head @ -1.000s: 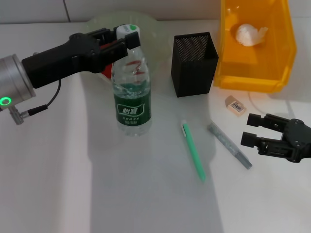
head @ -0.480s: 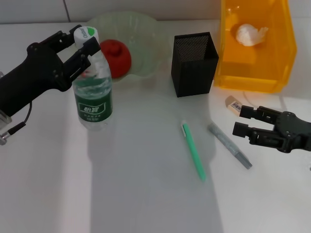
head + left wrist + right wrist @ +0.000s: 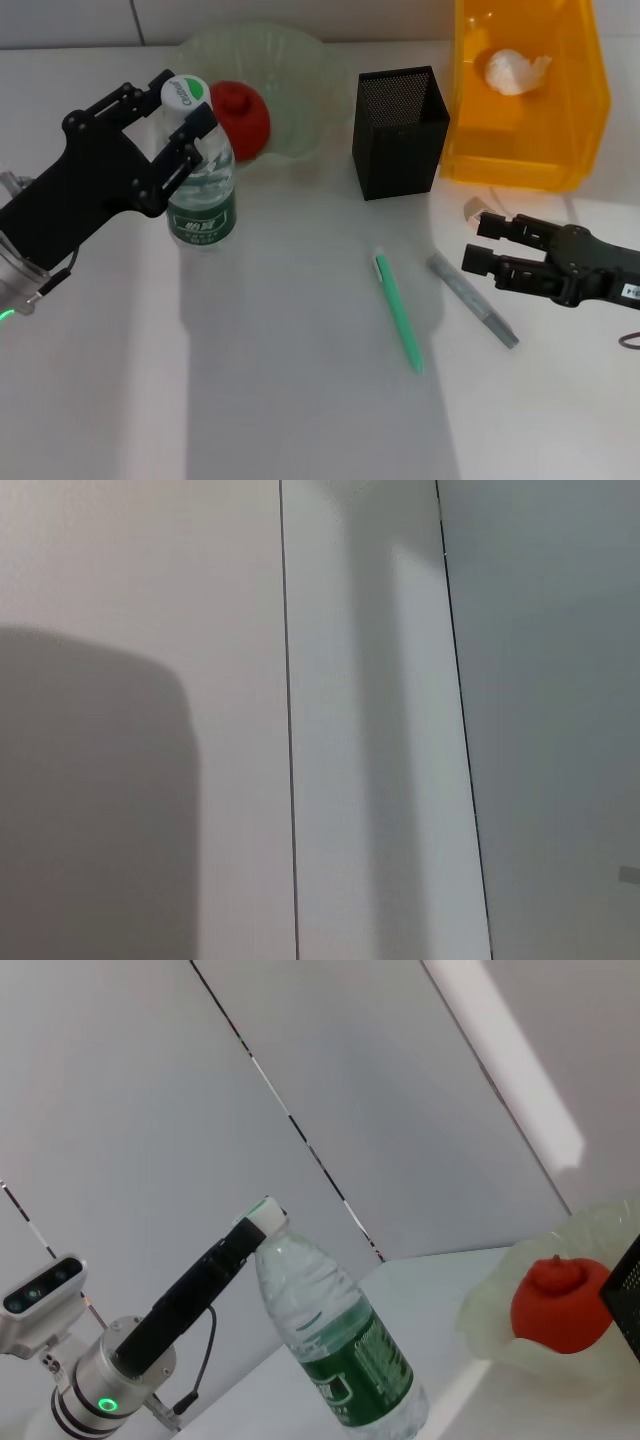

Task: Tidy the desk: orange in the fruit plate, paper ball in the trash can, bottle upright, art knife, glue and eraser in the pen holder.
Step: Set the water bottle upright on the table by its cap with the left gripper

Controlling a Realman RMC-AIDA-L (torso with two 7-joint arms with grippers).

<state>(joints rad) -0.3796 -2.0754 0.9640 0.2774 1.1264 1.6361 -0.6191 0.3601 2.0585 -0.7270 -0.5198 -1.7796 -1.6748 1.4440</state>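
Two grippers busy: left gripper (image 3: 160,125) clamped round the neck of the bottle (image 3: 200,190), clear ribbed plastic, white cap, green label, standing upright probably so it can just be let go. Just past the fingertips, orange (image 3: 241,118) sitting in the wavy pale green fruit plate (image 3: 300,75). Further right, black mesh pen holder (image 3: 400,130), then paper ball (image 3: 515,70) inside the translucent trash can (image 3: 560,150). Right gripper (image 3: 483,243) spread wide, tan eraser (image 3: 473,209) well below its fingertips, likely next grab.

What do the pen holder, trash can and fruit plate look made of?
Pen holder: black metal mesh by the look; fine perforations show.
Trash can: glossy translucent orange-yellow plastic; the paper ball sits inside.
Fruit plate: translucent pale green, ribbed; plastic or glass, unclear.
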